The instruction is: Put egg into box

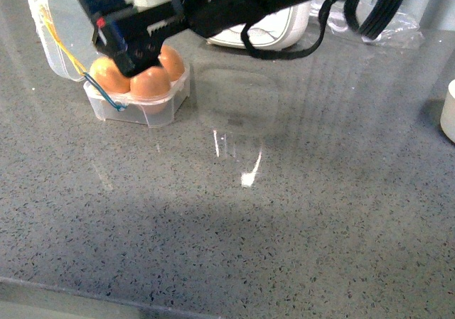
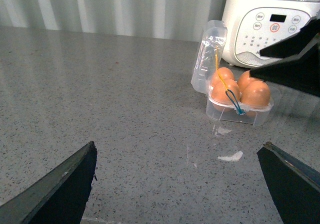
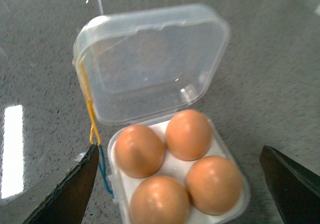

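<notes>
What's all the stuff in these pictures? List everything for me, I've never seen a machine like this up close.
eggs: four, orange-brown, one in each slot of the box
box: one, clear plastic, lid standing open, far left on the table in the front view
bands: two, yellow and blue, hanging at the box's side
appliance: one, white with a button panel, just behind the box
white object: one, cut off at the right edge of the front view; cannot tell what it is
table: one, speckled grey, under everything
right hand: one, black, open and empty, above the box
left hand: one, black, open and empty, over the table, apart from the box
</notes>
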Available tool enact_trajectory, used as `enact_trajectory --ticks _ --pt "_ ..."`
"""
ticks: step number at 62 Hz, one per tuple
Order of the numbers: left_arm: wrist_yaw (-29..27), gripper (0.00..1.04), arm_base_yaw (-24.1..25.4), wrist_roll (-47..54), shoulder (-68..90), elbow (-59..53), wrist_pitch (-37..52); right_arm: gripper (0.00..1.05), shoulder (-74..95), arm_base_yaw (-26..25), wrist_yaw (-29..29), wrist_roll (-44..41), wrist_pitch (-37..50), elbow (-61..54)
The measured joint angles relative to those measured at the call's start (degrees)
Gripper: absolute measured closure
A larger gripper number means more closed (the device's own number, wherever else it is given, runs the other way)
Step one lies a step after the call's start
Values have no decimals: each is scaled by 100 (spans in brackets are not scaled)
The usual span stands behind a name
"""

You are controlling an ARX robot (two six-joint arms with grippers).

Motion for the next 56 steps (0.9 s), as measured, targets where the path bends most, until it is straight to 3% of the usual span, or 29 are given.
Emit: enact_trajectory --ticks 8,23,31,45,50,56 --pt "0 7 0 0 0 0 0 7 -437 -435 481 422 337 -61" --pt "0 7 0 0 -2 0 0 7 -1263 -1482 2640 1294 1241 -970" --pt "0 7 0 0 0 0 0 7 -2098 -2151 3316 1593 2028 -1862" --pt "0 7 0 0 -2 0 0 8 -3049 -3010 3504 1707 2861 -3180" --pt "0 7 0 0 -2 0 0 21 -3528 -3067 2780 1580 2273 -3536" --pt "2 7 0 0 0 0 0 37 -4061 -3029 2549 1497 2365 -4205"
